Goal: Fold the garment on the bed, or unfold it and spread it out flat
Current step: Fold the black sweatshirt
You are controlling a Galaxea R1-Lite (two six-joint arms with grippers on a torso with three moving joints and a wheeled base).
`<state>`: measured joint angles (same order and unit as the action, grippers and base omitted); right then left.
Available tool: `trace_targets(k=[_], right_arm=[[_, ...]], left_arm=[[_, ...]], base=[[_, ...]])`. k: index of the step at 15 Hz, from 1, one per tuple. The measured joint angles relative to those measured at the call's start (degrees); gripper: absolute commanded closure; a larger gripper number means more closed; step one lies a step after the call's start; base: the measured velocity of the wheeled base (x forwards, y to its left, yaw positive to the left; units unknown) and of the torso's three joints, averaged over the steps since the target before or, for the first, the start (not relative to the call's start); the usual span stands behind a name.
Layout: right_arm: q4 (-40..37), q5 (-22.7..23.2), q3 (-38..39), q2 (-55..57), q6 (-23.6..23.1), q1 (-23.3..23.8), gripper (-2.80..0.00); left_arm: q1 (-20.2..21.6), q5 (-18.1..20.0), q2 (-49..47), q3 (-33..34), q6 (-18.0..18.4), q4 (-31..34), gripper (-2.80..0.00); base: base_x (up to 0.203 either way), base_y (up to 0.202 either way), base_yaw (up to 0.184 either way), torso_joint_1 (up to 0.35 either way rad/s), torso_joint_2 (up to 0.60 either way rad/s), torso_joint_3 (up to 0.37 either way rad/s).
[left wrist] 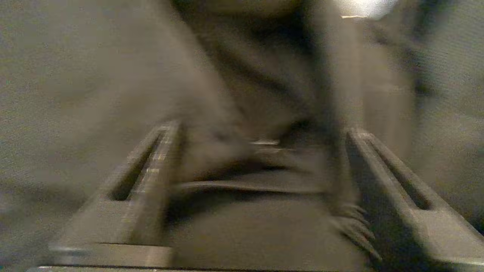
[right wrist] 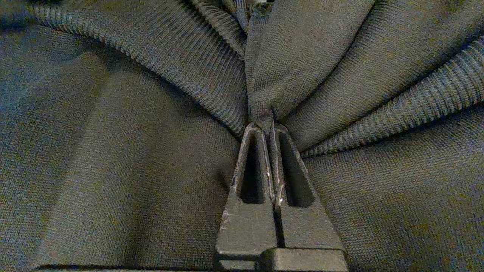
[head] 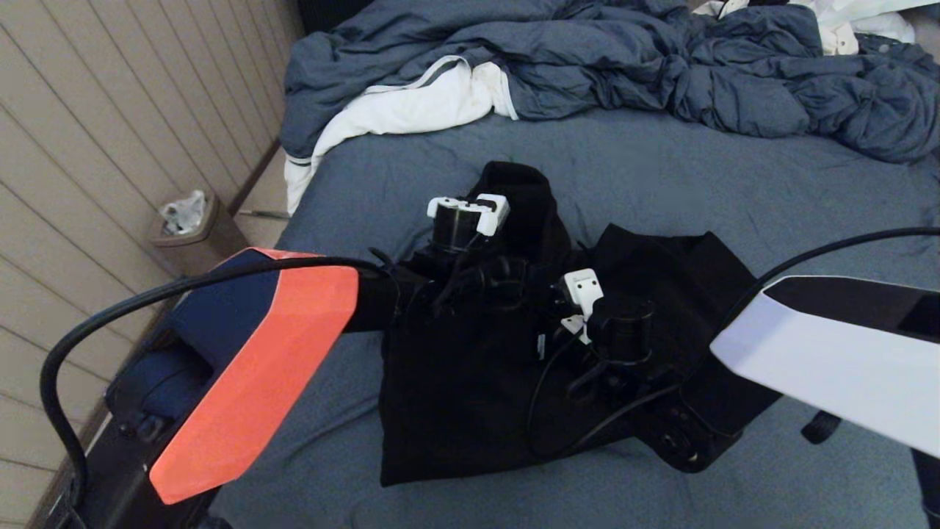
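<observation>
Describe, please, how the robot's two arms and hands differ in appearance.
The left arm has an orange and navy shell, the right arm a white and black one. Both trail black cables and carry black wrists with white fittings. The right hand has dark, slotted, tapering fingers.

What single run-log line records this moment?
garment: bunched on bed | right gripper: shut, pinching garment fold | left gripper: fingers open over garment
</observation>
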<state>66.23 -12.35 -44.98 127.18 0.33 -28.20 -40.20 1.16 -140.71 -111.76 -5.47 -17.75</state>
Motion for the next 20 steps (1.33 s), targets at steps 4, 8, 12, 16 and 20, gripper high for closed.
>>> trace_targets(k=[4,8,12,16,20], right_arm=[[-0.05,0.12,-0.08,0.07,0.0,0.09,0.0],[-0.05,0.06,-0.16,0.07,0.0,0.09,0.0],[-0.13,0.03,-0.54,-0.01,-0.02,0.54,0.0],[-0.17,0.28,-1.21,-0.06,-0.12,1.94,0.0],[-0.24,0.31,-1.49,-0.1,-0.15,2.57,0.0]], left_arm=[[-0.12,-0.43,-0.73,-0.04,0.69,-0.77,0.0],[0.08,-1.01,-0.53,-0.01,0.73,-2.62,0.0],[0.07,-6.0,1.49,1.29,0.59,-3.78,0.0],[-0.11,-7.8,6.62,9.5,0.4,-5.19,0.0],[-1.64,-8.05,15.11,26.24,0.51,-10.62,0.0]], base=[[0.0,0.0,0.0,0.0,0.0,0.0],[0.0,0.0,0.0,0.0,0.0,0.0],[0.0,0.0,0.0,0.0,0.0,0.0],[0.0,0.0,0.0,0.0,0.0,0.0],[0.0,0.0,0.0,0.0,0.0,0.0]])
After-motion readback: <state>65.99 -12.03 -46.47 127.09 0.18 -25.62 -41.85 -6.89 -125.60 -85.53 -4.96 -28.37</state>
